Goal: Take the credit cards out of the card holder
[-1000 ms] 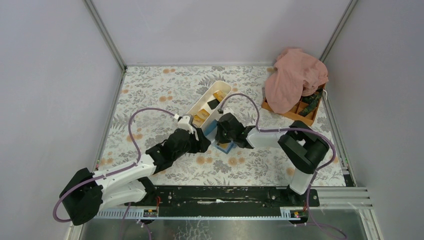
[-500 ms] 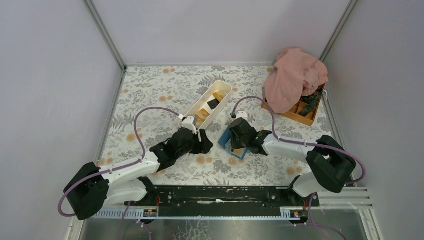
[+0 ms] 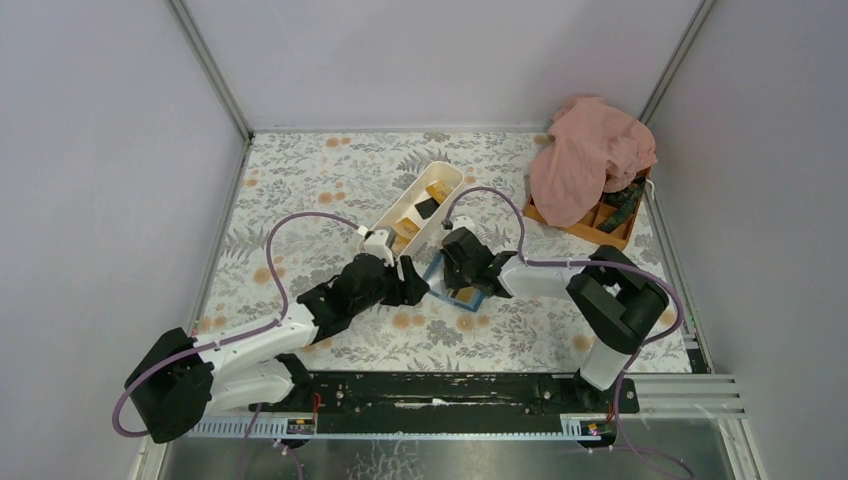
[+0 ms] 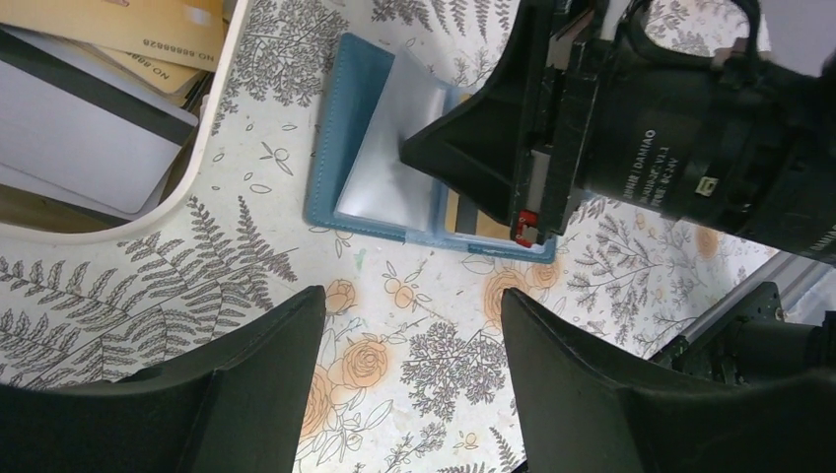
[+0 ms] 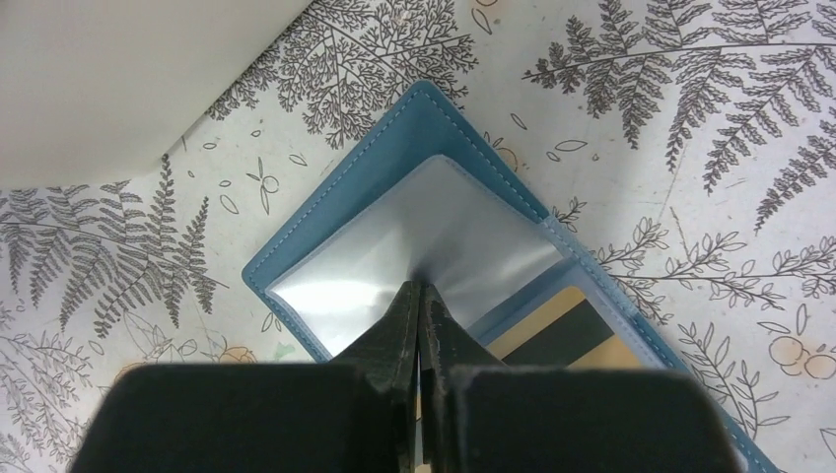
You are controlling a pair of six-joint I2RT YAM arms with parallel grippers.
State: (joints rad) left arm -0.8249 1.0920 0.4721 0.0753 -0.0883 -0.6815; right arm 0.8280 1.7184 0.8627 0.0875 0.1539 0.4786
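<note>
Left gripper (image 4: 412, 296) is open and empty, hovering over the worktop (image 3: 330, 180) just left of the card holder (image 5: 335, 209), not touching it. Behind-left of the holder, a small gap away, is the white tray (image 5: 118, 69), with several credit cards (image 4: 148, 30) already in it. The holder lies flat and unfolded, blue cover down. Its grey pocket sheet (image 5: 394, 236) is pulled up into a tent. Right gripper (image 5: 421, 296) comes in from the holder's right, closed, tips pinching that sheet at the peak. Under it, in the holder's right half, one orange card (image 5: 547, 325) with a black stripe shows, partly hidden by the gripper; can't tell if more sit beneath. Far right of the holder: pink cloth (image 3: 590, 150) draped over an orange box (image 3: 600, 228), not involved. My read: mid-extraction, with the right arm holding the pocket open to expose that card. Next move probably belongs to the left gripper: close in on the card's free edge, pinch thin and slide it out along the pocket. Clearance under the right gripper looks tight, and the holder may slide or lift.
</note>
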